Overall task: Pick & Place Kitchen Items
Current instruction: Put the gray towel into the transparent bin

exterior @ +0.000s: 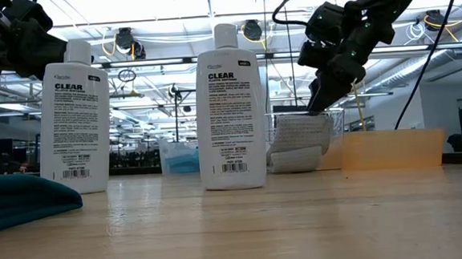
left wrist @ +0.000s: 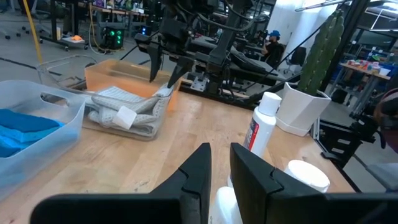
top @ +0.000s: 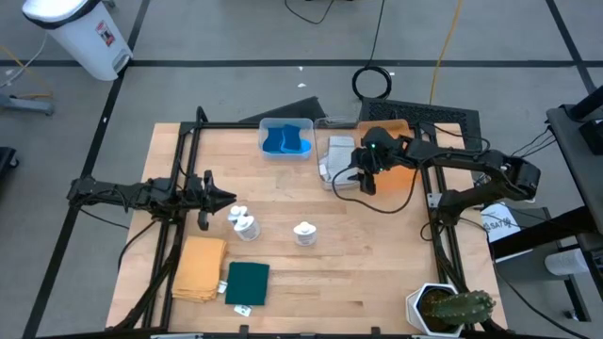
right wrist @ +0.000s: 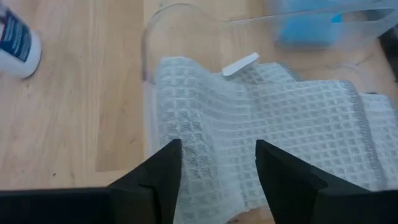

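Sorting looks partly done: blue cloth pieces [top: 285, 140] lie in one clear bin [top: 286, 153] and grey waffle cloths [top: 336, 158] in the next, where the right gripper [top: 359, 178] hovers just above them, fingers apart and holding nothing. Three white bottles [top: 303, 233] and the mustard-yellow cloth [top: 199, 267] and dark green cloth [top: 248, 282] remain on the table [top: 367, 273]; the left gripper [top: 229, 197] waits near the bottles, fingers nearly together and empty.

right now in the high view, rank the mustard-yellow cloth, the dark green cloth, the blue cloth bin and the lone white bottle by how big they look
1. mustard-yellow cloth
2. dark green cloth and clear bin of blue cloths: look about alike, not ranked
3. lone white bottle: clearly smallest, seen end-on from above
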### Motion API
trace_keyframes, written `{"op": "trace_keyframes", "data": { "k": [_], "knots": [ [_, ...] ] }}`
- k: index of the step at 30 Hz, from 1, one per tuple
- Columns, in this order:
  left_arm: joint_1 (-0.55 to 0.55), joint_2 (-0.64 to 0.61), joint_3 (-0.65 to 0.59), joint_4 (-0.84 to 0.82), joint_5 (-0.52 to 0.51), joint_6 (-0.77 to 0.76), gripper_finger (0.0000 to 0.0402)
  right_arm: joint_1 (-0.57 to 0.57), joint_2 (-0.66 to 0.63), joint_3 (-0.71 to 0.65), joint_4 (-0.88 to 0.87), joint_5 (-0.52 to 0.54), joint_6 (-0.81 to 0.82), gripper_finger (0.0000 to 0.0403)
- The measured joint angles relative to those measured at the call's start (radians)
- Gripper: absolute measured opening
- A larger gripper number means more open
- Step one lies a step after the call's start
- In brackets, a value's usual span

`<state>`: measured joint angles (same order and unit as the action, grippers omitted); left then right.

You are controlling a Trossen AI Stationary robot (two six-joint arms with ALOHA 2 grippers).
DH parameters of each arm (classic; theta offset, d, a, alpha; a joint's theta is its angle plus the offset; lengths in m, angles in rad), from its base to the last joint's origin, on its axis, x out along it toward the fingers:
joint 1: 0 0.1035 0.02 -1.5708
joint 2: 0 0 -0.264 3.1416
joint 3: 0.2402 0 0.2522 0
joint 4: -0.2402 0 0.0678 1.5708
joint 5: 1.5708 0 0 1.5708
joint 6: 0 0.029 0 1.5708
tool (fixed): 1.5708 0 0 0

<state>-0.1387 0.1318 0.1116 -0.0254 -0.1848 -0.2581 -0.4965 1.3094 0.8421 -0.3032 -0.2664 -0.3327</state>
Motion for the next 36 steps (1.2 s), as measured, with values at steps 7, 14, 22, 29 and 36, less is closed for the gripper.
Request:
{"op": "trace_keyframes", "data": {
  "k": [7, 14, 22, 29, 36],
  "knots": [
    [0.0, 0.0, 0.0, 0.0, 0.0, 0.0, 0.0062, 0.028, 0.0, 0.0, -0.007, 0.0, -0.023, 0.0164],
    [0.0, 0.0, 0.0, 0.0, 0.0, 0.0, 0.0062, 0.034, 0.0, 0.0, -0.01, -0.031, -0.028, 0.0159],
    [0.0, 0.0, 0.0, 0.0, 0.0, 0.0, 0.0063, 0.034, 0.027, -0.001, 0.014, 0.076, -0.03, 0.0151],
    [0.0, 0.0, 0.0, 0.0, 0.0, 0.0, 0.0063, 0.034, 0.076, -0.002, 0.09, 0.214, -0.061, 0.0142],
    [0.0, 0.0, 0.0, 0.0, 0.0, 0.0, 0.0062, 0.031, 0.075, -0.002, 0.081, 0.096, -0.053, 0.0139]
  ]
}}
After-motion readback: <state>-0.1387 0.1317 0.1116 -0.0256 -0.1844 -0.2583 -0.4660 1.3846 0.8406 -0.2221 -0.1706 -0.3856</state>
